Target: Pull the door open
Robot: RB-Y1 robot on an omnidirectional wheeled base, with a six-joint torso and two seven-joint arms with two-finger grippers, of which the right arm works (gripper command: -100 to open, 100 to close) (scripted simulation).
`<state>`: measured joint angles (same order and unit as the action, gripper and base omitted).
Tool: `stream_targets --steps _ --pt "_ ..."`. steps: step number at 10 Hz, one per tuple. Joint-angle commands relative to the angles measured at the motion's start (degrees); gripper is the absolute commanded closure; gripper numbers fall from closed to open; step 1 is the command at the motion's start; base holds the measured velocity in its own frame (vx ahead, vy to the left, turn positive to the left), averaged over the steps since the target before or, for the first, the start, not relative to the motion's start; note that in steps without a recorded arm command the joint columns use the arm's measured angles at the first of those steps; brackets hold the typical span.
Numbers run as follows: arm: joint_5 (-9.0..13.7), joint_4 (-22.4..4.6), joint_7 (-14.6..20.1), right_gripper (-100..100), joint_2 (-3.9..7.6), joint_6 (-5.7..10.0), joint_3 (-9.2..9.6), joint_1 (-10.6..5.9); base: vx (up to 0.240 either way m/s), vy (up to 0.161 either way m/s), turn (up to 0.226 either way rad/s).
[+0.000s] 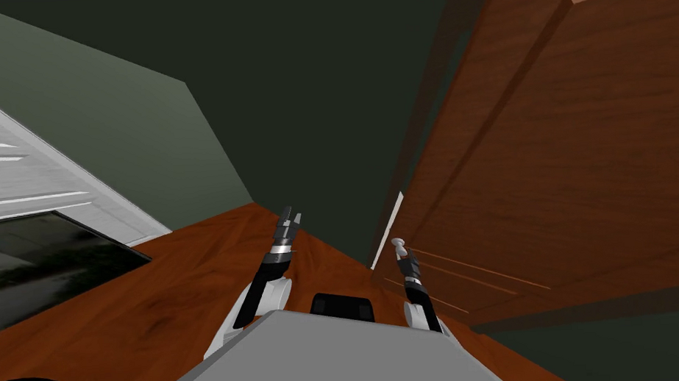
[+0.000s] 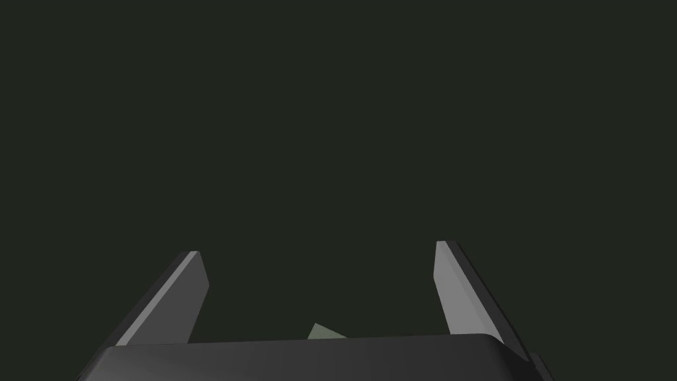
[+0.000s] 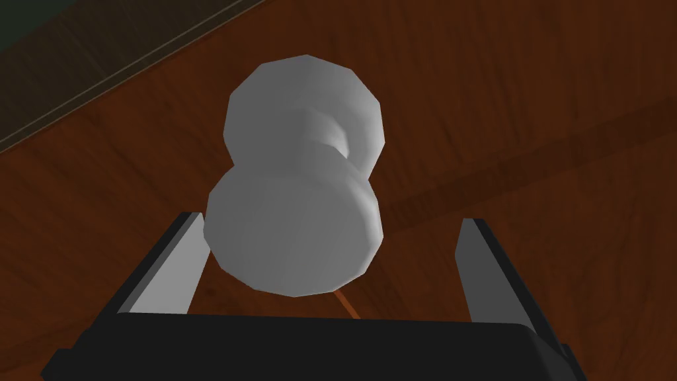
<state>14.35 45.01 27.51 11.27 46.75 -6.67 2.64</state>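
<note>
The light is low and even, with no clear source and no glare. In the head view the wide lens tilts everything and splays the walls to the corners. The white frame is the brightest patch. The dark pane below it carries a faint mottled sheen. The green wall fades to near black towards the middle. The brown door looks warm, and its upper trim is lighter. In the right wrist view the grey knob is softly shaded, and a darker band crosses the door behind it.

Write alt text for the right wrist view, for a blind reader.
A pale grey door knob sits between the open fingers of the right tool, close to one finger. Behind it is a brown wooden door.
</note>
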Motion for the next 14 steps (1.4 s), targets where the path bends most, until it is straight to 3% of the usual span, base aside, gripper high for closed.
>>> stream_targets --steps 1,14 --pt "1.0 -0.3 2.8 -100 -0.14 0.26 0.51 -0.31 -0.04 0.027 0.047" --pt "9.8 1.2 21.2 -100 -1.11 -0.24 3.9 -0.39 -0.054 -0.005 0.046"
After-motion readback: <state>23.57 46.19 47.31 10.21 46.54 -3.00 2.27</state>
